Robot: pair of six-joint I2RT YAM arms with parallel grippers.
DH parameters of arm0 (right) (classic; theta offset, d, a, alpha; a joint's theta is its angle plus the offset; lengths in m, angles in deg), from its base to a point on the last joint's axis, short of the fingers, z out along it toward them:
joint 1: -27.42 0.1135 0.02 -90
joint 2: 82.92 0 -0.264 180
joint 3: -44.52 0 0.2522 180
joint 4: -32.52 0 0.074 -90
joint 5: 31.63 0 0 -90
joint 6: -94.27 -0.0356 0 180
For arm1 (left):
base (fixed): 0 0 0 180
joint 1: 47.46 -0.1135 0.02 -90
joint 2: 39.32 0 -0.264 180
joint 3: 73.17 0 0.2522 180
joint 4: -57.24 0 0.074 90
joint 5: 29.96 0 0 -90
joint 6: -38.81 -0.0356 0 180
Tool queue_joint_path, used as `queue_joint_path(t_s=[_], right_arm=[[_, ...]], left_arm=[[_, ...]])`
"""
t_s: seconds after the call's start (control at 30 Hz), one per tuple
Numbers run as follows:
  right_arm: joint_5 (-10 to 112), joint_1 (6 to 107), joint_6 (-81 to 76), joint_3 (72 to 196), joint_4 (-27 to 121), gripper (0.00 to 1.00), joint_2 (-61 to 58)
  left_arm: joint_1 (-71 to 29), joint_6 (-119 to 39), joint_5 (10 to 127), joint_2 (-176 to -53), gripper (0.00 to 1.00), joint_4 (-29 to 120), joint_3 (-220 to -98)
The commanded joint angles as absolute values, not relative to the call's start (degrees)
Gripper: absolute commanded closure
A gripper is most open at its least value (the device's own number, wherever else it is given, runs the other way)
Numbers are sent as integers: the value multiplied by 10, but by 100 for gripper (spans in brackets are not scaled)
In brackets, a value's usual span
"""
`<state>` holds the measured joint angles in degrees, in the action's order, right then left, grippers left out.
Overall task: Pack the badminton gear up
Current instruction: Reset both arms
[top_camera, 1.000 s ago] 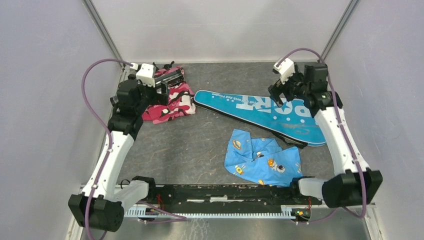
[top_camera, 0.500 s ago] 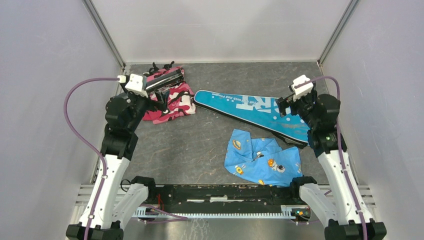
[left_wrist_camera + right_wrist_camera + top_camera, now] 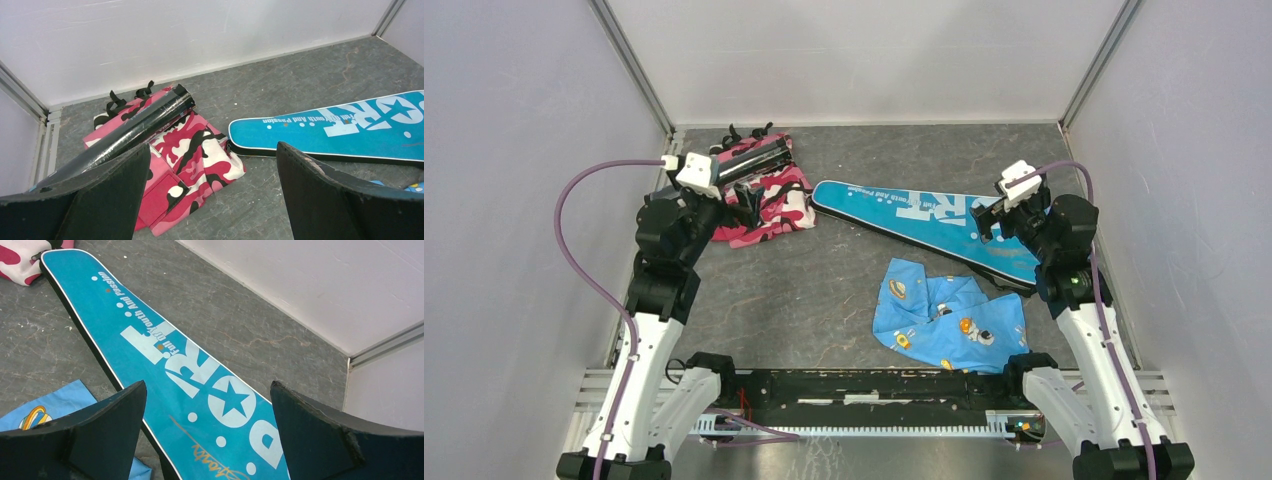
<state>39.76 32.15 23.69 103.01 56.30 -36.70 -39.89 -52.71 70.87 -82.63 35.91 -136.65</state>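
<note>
We see left gripper (image 3: 212, 167) and right gripper (image 3: 207, 412) wide open, both empty. Black tube (image 3: 135, 127) at 11 o'clock lies on pink bag (image 3: 200, 147), SPORT cover (image 3: 200, 375) at 1 o'clock; tube could roll, or fingers snag bag fabric

We find the bag (image 3: 776, 205) at the far left corner of the worktop (image 3: 824, 290). The tube (image 3: 749, 158) lies on top of the bag, slantwise along its far edge. The racquet cover (image 3: 914, 212) lies flat just right of the bag, its narrow end nearest the bag and its wide end running right and nearer. The cloth (image 3: 949, 320) lies crumpled in front of the cover's wide end, close against its near edge.
</note>
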Motion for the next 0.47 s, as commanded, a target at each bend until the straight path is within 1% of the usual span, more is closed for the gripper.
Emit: queue_joint_path(t_s=[0.0,0.43], right_arm=[[371,320,251,1023,549,2,-372],[366,321,261,1024,558,2,-372]], left_arm=[[-403,-529,714,-814,0,365,-1361],[-413,-521,737,-806,0,371,-1341]])
